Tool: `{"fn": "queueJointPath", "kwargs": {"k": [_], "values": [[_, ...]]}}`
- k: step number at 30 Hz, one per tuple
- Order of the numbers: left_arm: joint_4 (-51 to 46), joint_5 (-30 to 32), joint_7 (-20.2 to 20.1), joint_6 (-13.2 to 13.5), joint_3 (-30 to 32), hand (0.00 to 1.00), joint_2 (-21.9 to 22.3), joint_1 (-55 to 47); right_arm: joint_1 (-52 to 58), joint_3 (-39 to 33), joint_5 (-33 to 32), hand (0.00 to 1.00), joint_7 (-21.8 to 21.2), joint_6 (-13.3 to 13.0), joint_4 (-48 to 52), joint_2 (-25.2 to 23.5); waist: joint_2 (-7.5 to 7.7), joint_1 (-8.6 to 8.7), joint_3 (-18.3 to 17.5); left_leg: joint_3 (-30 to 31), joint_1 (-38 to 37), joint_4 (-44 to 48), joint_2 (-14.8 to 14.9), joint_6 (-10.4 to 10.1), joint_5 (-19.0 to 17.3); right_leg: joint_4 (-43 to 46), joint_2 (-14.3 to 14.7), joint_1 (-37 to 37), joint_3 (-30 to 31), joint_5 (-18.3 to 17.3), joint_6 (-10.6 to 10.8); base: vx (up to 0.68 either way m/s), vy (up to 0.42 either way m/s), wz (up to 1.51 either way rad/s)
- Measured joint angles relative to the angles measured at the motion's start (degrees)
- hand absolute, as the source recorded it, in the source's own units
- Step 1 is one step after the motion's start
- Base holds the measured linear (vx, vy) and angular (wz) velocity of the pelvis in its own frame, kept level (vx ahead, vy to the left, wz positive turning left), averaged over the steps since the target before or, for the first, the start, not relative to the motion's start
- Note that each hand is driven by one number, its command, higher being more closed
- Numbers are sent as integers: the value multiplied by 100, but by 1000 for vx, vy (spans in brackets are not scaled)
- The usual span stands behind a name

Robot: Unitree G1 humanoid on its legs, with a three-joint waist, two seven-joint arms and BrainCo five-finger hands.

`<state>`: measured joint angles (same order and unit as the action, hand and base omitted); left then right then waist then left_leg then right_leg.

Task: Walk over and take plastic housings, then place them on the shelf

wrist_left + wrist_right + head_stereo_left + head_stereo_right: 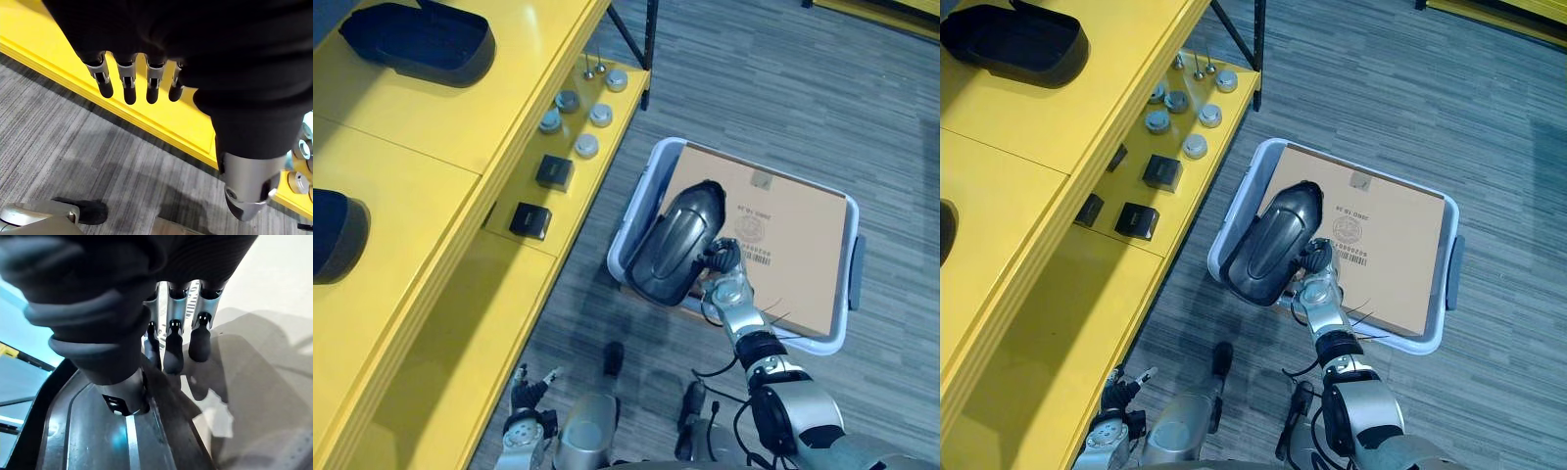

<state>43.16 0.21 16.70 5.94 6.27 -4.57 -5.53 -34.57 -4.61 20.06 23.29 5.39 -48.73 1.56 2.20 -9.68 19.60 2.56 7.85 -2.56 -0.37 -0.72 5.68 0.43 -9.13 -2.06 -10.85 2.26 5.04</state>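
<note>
Over grey floor point(783, 88), right hand's point(724, 279) housing point(675, 245) hides crate's point(639, 191) corner.

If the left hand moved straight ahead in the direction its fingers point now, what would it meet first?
Probably the front edge of the yellow lower shelf: in its wrist view the straight fingers of the left hand lie over that board. Depth is unclear, so it might miss it.
</note>
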Motion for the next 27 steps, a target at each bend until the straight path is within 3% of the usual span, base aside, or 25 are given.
{"fn": "queueJointPath", "kwargs": {"k": [8, 14, 21, 27], "values": [[14, -65, -22, -1, 2, 0, -9, -7, 195, -4, -169, 100, 1, -1, 231, 83, 26, 117, 11, -26, -274, -281, 27, -39, 164, 18, 11, 84, 21, -156, 51, -20, -14, -2], [-567, -63, -42, -26, -242, 0, 8, -66, 747, -164, -202, 100, 45, -18, 1472, 136, 57, 231, -8, -4, -289, -280, 23, -8, 185, -24, 13, 122, 31, -146, 72, 3, -1, 1], [-2312, -52, -29, 6, -574, 0, 54, -221, 1182, -157, -2, 100, 129, -40, 2396, 131, 144, 339, -183, -24, -345, -280, 53, -45, 157, -68, 38, 183, 56, -143, 79, 2, -5, -2], [-4554, 192, 200, 161, -811, 0, 127, -274, 1550, -121, 571, 100, 291, -40, 3501, 122, 156, 586, -497, 13, -396, -282, 39, -33, 164, -60, 27, 279, -10, -156, 87, -7, -1, 3]]}}
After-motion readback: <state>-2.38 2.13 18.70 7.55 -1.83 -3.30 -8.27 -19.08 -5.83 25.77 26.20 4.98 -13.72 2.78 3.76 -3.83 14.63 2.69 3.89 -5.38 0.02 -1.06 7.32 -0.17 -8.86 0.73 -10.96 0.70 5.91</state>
